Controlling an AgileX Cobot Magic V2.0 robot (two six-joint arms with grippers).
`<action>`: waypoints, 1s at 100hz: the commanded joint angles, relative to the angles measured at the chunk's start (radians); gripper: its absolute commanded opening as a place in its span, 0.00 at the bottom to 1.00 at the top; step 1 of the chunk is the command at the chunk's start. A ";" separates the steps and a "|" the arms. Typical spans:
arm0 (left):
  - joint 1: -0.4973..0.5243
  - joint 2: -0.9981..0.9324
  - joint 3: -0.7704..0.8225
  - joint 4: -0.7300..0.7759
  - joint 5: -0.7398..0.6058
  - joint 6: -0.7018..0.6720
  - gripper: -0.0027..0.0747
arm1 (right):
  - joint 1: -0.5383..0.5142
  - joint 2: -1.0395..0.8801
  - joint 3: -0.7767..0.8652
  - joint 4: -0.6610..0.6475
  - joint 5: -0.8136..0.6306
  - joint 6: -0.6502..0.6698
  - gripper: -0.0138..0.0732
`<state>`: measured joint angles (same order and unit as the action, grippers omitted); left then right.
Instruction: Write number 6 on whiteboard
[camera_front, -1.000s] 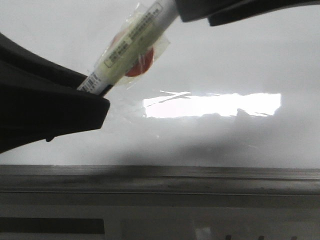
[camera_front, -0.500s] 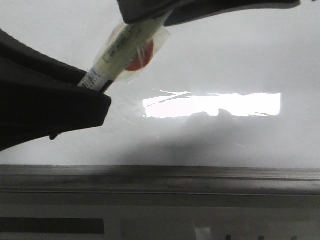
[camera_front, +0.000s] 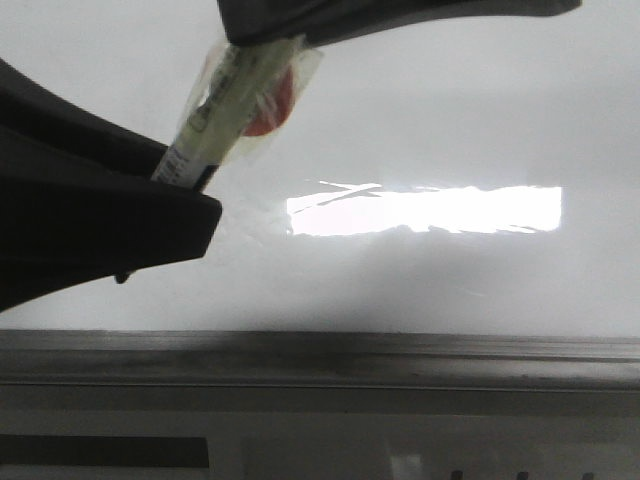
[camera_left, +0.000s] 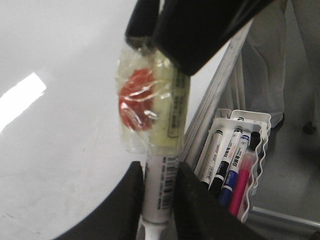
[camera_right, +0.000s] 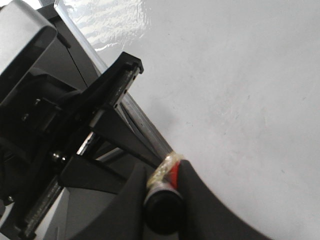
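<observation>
A white marker with a barcode and a red disc taped to it is held slanted in front of the whiteboard. My left gripper is shut on its barcoded lower end. My right gripper is shut on its upper end, the fingers on both sides of the black cap. In the left wrist view the right gripper covers the marker's top. The board is blank in all views; no number 6 shows.
A grey metal edge rail runs along the board's near side. A bright rectangular light patch reflects on the board. A white tray beside the rail holds several markers, black, blue and pink.
My right gripper has moved left and down along the marker and now covers its upper end. The marker stands a little more upright. The left gripper has stayed put.
</observation>
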<state>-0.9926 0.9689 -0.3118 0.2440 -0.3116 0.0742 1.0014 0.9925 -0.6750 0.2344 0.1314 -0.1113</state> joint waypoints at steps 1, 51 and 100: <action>-0.007 -0.011 -0.026 -0.030 -0.092 -0.022 0.34 | -0.004 -0.007 -0.032 -0.034 -0.066 -0.010 0.09; 0.199 -0.339 -0.026 -0.140 0.056 -0.022 0.52 | -0.087 -0.007 -0.032 0.033 -0.076 0.003 0.09; 0.335 -0.420 -0.026 -0.181 0.118 -0.022 0.52 | -0.296 0.093 -0.281 0.020 -0.029 -0.004 0.09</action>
<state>-0.6593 0.5497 -0.3118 0.0792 -0.1246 0.0640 0.7319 1.0708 -0.8812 0.2777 0.1641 -0.1082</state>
